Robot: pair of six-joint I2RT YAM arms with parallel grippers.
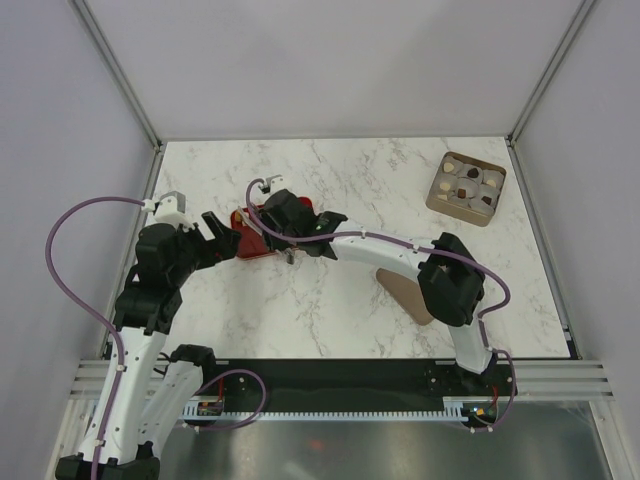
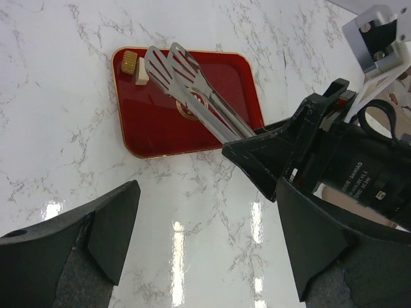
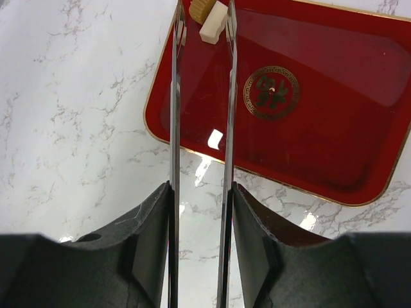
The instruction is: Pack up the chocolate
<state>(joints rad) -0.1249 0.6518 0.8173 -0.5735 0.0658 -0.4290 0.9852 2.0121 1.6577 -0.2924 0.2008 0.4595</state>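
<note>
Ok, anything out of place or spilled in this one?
Nothing spilled or damaged. The box sits slightly askew to the table edge. A cream piece and a tan piece lie together in a tray corner, with the right gripper aiming its tongs at them.

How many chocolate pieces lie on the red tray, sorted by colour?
Cream-white piece: 1
Brown piece: 1
Total on the red tray: 2, both in one corner of it, by the tips of the tongs.
</note>
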